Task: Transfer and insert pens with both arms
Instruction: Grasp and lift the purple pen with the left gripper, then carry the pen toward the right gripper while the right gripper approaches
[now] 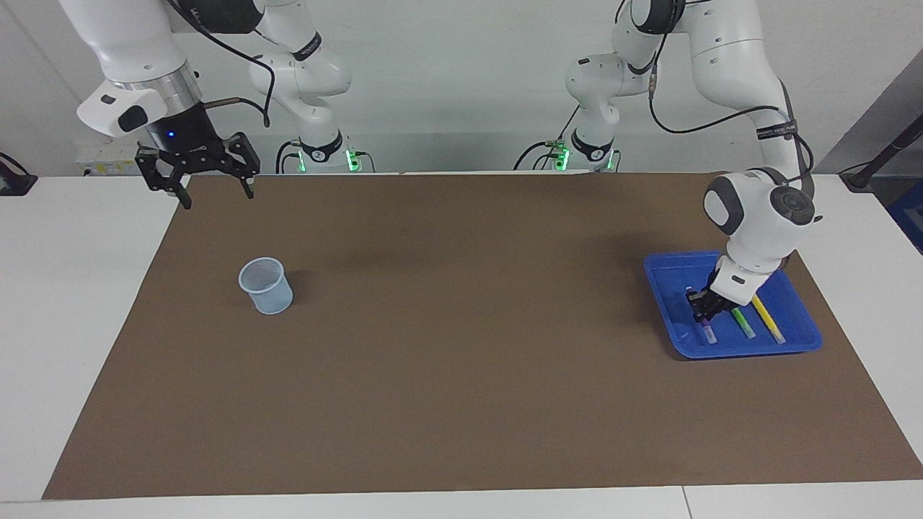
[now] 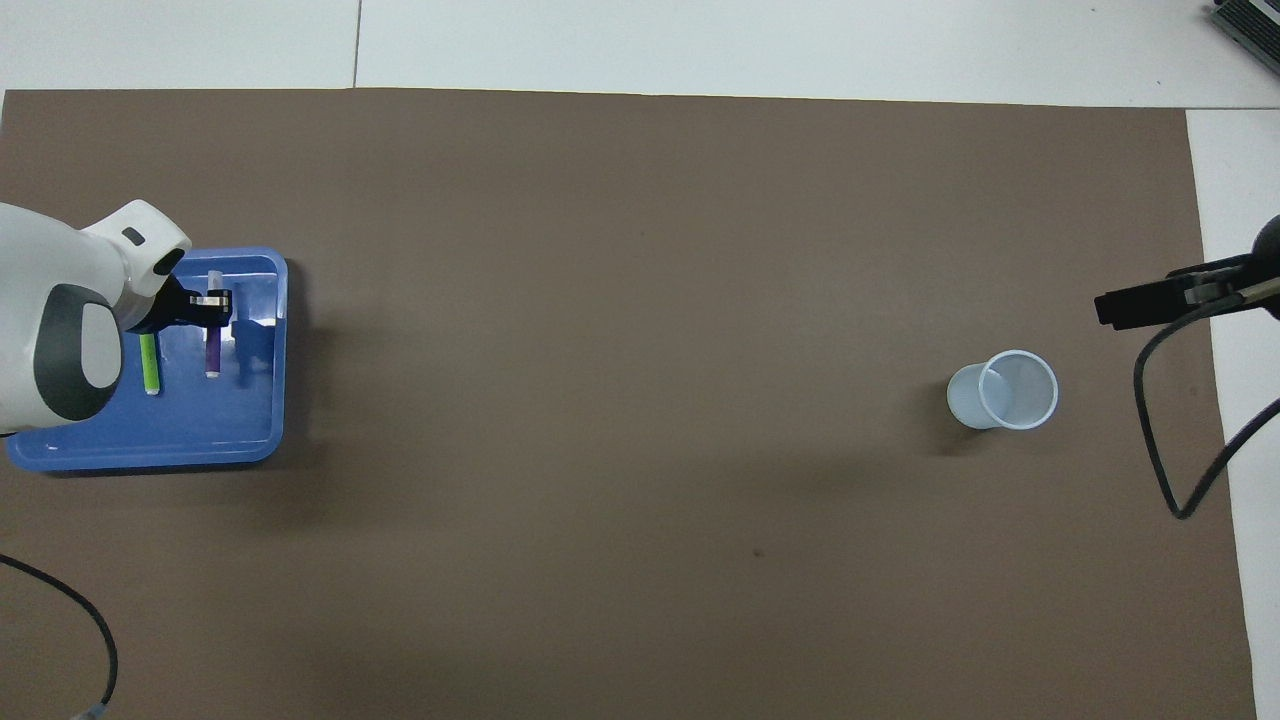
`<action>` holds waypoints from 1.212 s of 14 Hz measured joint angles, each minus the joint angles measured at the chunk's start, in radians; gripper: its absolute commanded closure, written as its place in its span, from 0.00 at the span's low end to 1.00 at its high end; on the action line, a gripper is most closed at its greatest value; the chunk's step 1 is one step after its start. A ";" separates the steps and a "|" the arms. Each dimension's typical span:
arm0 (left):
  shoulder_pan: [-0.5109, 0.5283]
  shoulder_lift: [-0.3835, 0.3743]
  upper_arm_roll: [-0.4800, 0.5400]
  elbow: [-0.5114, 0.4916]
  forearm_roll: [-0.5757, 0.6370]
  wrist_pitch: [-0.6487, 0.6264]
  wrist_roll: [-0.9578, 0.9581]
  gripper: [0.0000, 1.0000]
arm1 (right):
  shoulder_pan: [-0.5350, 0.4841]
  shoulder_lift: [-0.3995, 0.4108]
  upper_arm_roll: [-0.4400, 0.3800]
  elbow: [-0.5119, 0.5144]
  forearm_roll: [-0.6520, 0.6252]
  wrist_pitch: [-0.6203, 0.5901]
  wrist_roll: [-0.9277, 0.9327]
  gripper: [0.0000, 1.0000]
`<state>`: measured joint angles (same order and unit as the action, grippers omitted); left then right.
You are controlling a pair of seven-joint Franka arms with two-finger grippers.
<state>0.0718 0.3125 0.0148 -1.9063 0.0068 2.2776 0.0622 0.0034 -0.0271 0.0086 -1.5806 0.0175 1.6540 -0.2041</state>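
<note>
Down at the left arm's end of the table, I've got the left gripper (image 1: 702,308) inside the blue tray (image 1: 662,268), fingertips pinched together on the purple pen (image 1: 707,333). That pen's pale end pokes out below the fingers in the facing view, and from overhead I see the purple pen (image 2: 213,353) under the black fingertips, lying crosswise in the tray (image 2: 150,452). Whether it's clear of the tray floor or resting on it, I can't tell.

Beside it lies the green pen (image 1: 743,323), flat in the tray, and next along, toward the table's edge, the yellow pen (image 1: 766,317), also flat. Overhead, the green pen (image 2: 150,363) shows just past the arm's white wrist; the yellow one is hidden under that wrist.

Over at the right arm's end, the right gripper (image 1: 215,193) hangs in the air above the brown mat (image 1: 461,375), its two fingers spread wide apart and holding nothing. Only its black tip (image 2: 1150,302) edges into the overhead view.

On the mat stands the pale blue mesh cup (image 1: 266,285), upright, mouth open, well apart from both grippers. From overhead, the cup (image 2: 1004,391) looks to have nothing in it.
</note>
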 measured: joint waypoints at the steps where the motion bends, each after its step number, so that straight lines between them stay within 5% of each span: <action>1: 0.000 -0.009 0.000 0.024 0.000 -0.038 -0.018 1.00 | 0.000 0.000 0.003 -0.002 0.010 0.000 0.001 0.00; 6: -0.004 -0.103 -0.018 0.051 -0.006 -0.184 -0.216 1.00 | 0.009 0.000 0.007 -0.026 0.080 0.018 0.007 0.00; 11: -0.022 -0.209 -0.031 0.054 -0.144 -0.341 -0.487 1.00 | 0.051 0.000 0.009 -0.035 0.131 0.031 0.076 0.00; 17: -0.263 -0.237 -0.046 0.054 -0.198 -0.369 -0.968 1.00 | 0.123 0.000 0.011 -0.093 0.271 0.148 0.219 0.00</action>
<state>-0.1911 0.0756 -0.0316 -1.8522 -0.1910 1.9089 -0.9056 0.1263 -0.0270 0.0198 -1.6738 0.2890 1.8016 0.0151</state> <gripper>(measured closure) 0.828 0.000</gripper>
